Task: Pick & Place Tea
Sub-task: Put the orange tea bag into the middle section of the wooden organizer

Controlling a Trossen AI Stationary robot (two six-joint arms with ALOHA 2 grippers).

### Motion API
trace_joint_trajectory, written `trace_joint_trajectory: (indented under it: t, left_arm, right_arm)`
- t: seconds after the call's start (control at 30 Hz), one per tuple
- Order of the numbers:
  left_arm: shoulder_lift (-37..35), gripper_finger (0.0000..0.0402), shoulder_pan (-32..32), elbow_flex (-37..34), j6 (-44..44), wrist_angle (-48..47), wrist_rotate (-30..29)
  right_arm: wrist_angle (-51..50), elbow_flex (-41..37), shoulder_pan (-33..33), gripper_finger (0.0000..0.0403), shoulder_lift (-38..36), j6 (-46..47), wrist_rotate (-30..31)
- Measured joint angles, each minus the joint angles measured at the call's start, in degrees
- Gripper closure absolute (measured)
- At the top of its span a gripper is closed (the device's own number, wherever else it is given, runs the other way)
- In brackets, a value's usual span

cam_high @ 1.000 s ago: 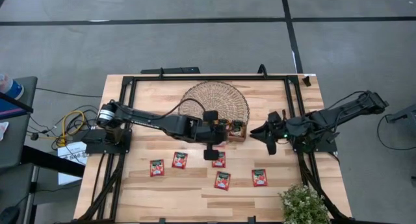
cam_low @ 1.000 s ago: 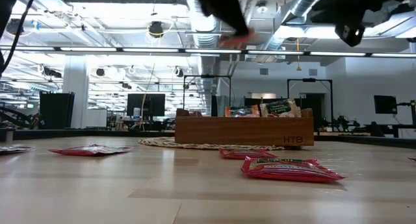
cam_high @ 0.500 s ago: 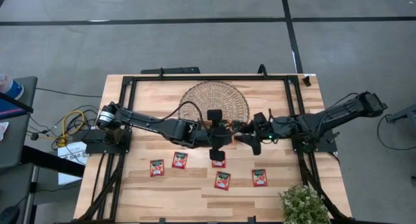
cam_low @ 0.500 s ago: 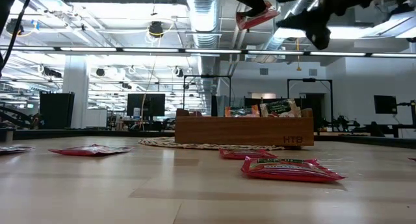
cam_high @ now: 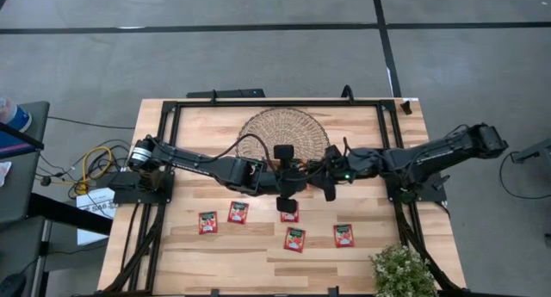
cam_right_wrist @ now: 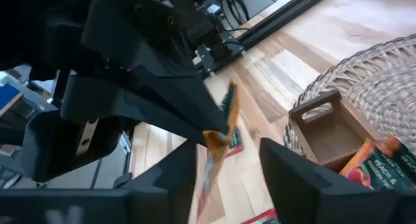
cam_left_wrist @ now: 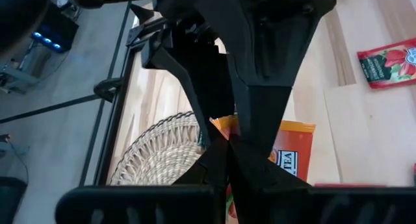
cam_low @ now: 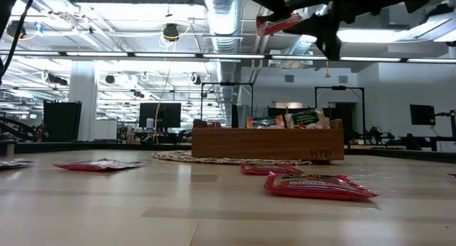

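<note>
A tea sachet (cam_right_wrist: 218, 130) is held pinched in the closed fingers of the left gripper (cam_high: 287, 196), raised well above the table (cam_high: 194, 245) and just in front of the wooden divided tray (cam_low: 267, 142), which rests on a round woven mat (cam_high: 258, 129). The right gripper (cam_high: 328, 185) is brought in beside the sachet with its fingers (cam_right_wrist: 292, 185) spread apart, one on either side of the hanging packet, nothing yet being gripped by it. A hand-over between the arms is judged to be the step in hand.

For this to be done well, the sachet should be kept still and edge-on by the left gripper while the right fingers are closed on its free lower part, clear of the left fingertips. The left grip should be released only once the right one is judged firm, since a thin, slippery packet is easily dropped or twisted.

Five more red sachets (cam_high: 294, 238) lie flat on the table in front of the tray, well apart from one another, and several packets (cam_low: 306, 118) already stand in the tray's compartments.
</note>
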Motion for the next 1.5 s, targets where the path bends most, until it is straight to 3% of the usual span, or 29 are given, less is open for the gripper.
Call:
trace_joint_trajectory:
  t: [0.43, 1.1, 1.5]
  left_arm:
    - [0.0, 0.0401, 0.02, 0.0, -0.01, -1.68, 0.66]
    - [0.02, 0.0395, 0.07, 0.0, -0.01, -1.46, 1.62]
    - [0.02, 0.0266, -0.04, 0.0, -0.07, -0.66, 2.08]
  right_arm:
    - [-0.7, 0.71, -0.35, 0.0395, 0.67, -2.2, -1.83]
    - [-1.71, 0.75, -0.33, 0.0403, 0.62, -1.22, -0.13]
    - [-3.22, 0.75, -0.41, 0.0402, 0.62, -0.52, 2.08]
